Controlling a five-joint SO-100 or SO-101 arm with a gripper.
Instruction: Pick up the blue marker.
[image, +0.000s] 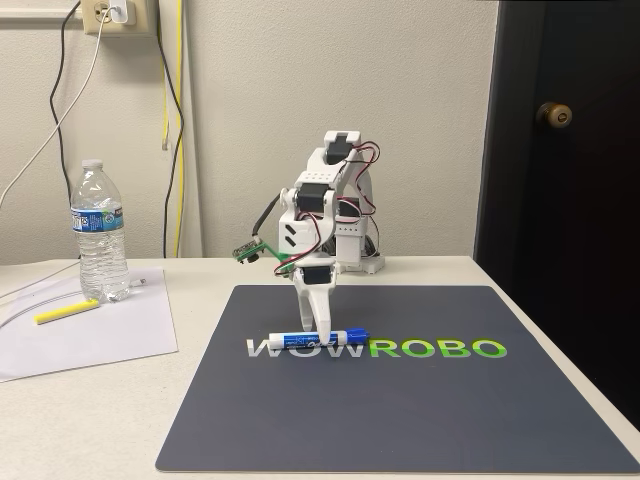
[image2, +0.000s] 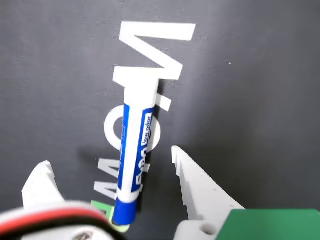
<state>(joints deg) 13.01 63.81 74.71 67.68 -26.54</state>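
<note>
A dark mat (image: 420, 400) printed with white and green letters spreads beneath the claw (image: 313, 322), which points down at it with its two fingers spread wide. The blue marker (image2: 135, 150) lies flat on the mat between those fingers, touching neither, blue cap closest to the wrist. Closing squarely across the barrel, a little nearer its middle, looks the soundest grip.
</note>
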